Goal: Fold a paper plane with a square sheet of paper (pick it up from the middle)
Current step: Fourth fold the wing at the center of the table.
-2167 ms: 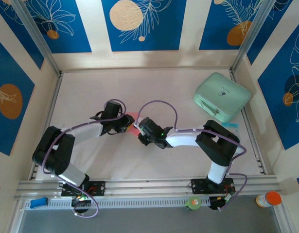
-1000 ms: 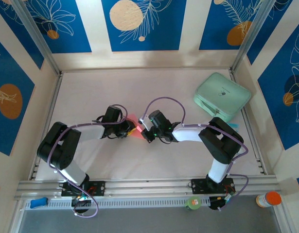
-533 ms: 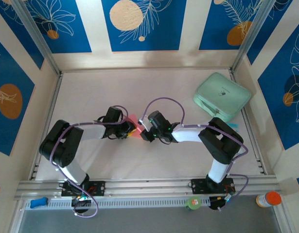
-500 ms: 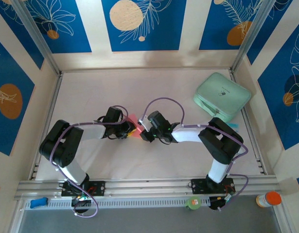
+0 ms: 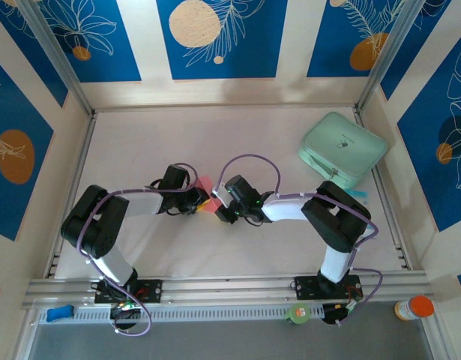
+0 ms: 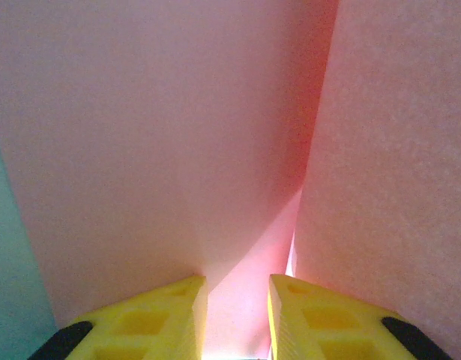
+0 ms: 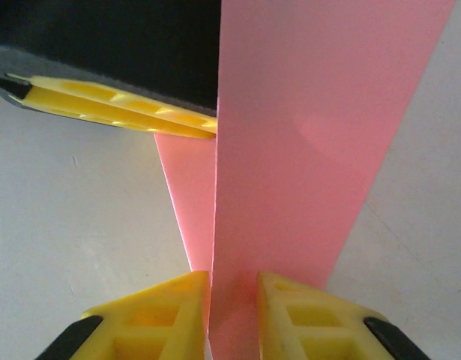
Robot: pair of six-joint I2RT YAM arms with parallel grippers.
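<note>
Pink sheet (image 7: 312, 150) at right hand (image 7: 234, 279); overhead, mint pad (image 5: 342, 148).

Both arms bend inward, left hand (image 6: 237, 300) open around the paper (image 7: 312, 150), right hand (image 7: 234, 296) astride it.

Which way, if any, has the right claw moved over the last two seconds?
None to speak of: seen from above, the right claw has turned slightly but kept about the same place.
</note>
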